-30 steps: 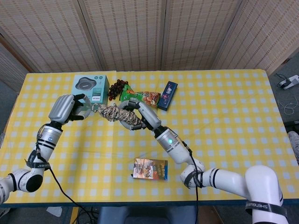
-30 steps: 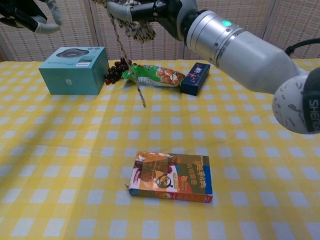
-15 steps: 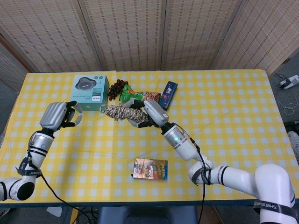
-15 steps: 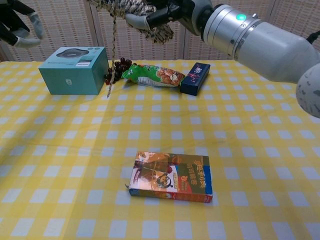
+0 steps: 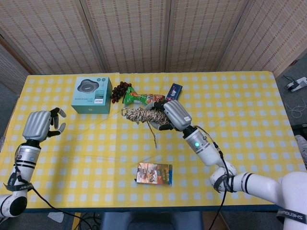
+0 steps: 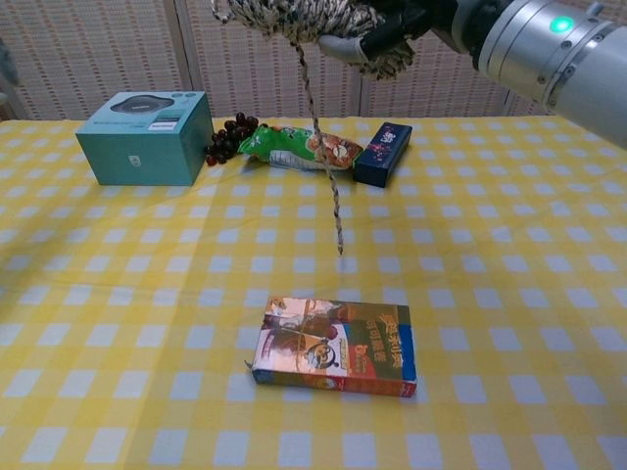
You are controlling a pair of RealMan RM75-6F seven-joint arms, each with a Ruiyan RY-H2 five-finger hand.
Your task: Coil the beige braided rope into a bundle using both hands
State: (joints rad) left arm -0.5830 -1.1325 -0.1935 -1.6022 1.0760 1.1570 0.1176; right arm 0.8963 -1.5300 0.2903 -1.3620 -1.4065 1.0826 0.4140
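A yellow checked cloth (image 5: 249, 120) covered the worktop before woven screens (image 5: 134, 33). The right robot hand (image 5: 175, 114) gripped the coiled rope (image 5: 141, 115); at nine o'clock, the left robot hand (image 5: 41, 124) was spread, holding nothing.

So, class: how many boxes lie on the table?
3: a teal box at the back left, a small dark box at the back centre, and a colourful box near the front.

Our right hand (image 6: 377, 34) grips the coiled rope (image 6: 294, 15); below our fingers (image 6: 343, 44) its loose tail dangles above the yellow checked table (image 6: 509, 294).
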